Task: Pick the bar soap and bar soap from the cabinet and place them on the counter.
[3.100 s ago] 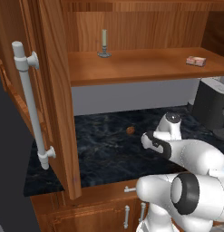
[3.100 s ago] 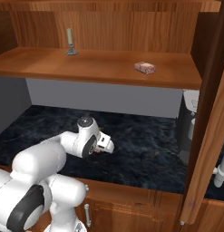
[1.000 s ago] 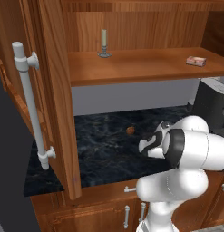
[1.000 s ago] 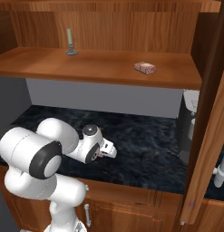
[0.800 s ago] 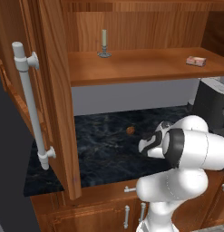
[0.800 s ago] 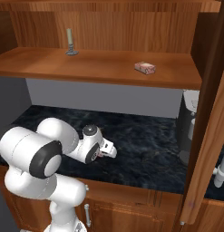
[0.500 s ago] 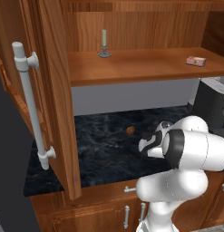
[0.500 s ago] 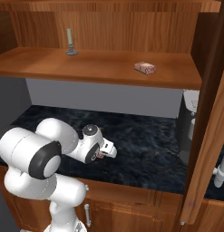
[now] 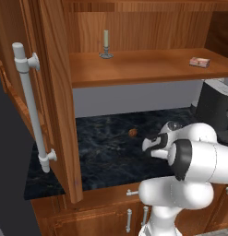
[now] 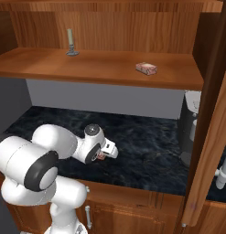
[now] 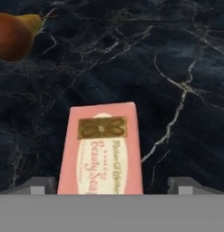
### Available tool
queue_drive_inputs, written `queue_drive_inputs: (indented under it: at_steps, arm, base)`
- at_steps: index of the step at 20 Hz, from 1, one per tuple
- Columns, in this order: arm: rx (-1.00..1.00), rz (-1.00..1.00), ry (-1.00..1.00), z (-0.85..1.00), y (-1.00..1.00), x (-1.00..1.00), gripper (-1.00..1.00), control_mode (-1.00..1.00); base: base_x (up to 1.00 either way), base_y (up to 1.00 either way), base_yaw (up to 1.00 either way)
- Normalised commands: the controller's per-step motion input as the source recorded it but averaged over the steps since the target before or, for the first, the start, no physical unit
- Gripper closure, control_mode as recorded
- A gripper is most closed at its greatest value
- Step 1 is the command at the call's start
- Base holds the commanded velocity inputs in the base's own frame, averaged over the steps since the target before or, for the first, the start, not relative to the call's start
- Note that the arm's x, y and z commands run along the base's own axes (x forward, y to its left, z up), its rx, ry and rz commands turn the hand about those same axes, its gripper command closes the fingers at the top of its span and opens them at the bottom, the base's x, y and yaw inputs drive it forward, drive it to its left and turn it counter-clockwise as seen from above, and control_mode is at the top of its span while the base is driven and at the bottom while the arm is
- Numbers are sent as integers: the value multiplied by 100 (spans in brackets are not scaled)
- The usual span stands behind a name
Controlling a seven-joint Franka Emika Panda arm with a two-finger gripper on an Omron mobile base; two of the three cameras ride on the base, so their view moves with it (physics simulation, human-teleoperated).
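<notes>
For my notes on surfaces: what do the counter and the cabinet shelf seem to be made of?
The counter looks like polished black marble or an imitation, going by its pale veins. The cabinet shelf looks like reddish-brown wood with a smooth finish, showing grain lines; solid wood or veneer cannot be told.

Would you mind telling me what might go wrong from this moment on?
The gripper straddles the bar soap on the counter with open jaws; lifting at a slant might drag it. A pear lies close by and might be nudged. The second bar soap on the cabinet shelf needs a high reach.
</notes>
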Motion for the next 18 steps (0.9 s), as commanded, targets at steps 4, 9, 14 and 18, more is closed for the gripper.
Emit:
queue_drive_inputs:
  at_steps: [4,9,14,18]
  arm:
    - [2,0,-7,31,-3,-25,-100,-100]
    - [0,0,-3,30,0,-14,-100,-100]
    - [0,0,0,27,0,-10,-100,-100]
    - [0,0,0,34,-8,-23,-100,-100]
  base:
    - [0,0,0]
    - [0,0,0]
    - [0,0,0]
    - [0,0,0]
